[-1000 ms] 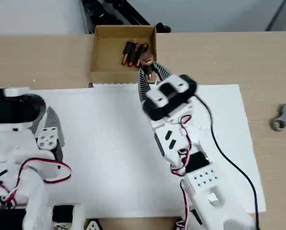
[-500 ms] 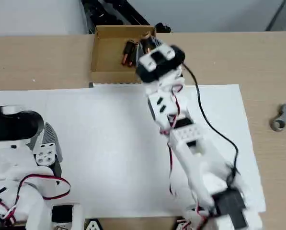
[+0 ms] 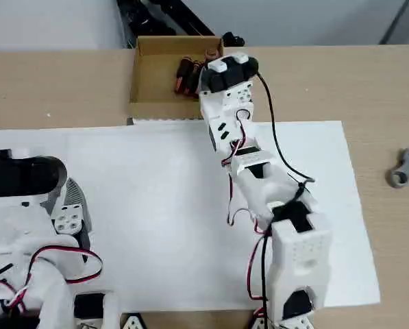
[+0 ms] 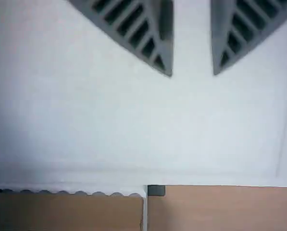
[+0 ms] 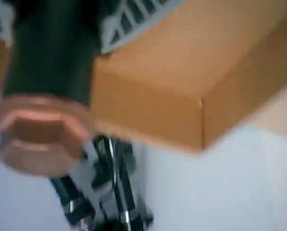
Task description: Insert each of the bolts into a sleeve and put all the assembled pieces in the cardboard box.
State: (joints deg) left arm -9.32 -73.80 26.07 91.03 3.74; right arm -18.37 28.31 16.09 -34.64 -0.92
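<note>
High view: right gripper [image 3: 211, 60] reaches over the right side of the box [image 3: 141, 103], which stands on the table [image 3: 53, 82] just beyond the white sheet [image 3: 149, 205]. Other pieces [image 3: 186, 74] lie in the box near that gripper.

Right wrist view: its fingers [image 5: 133, 14] grip one piece [image 5: 47, 67], a black sleeve with a copper bolt head, close to a box wall. I cannot tell whether it hangs clear of the rim.

Left wrist view: left gripper [image 4: 191, 70] is above the sheet, fingers apart and holding nothing.

I judge the step to be the drop. I would bring the piece inward over bare box floor, lower it close, then release gently, so the bolt does not slide out of its sleeve or strike the rim.
</note>
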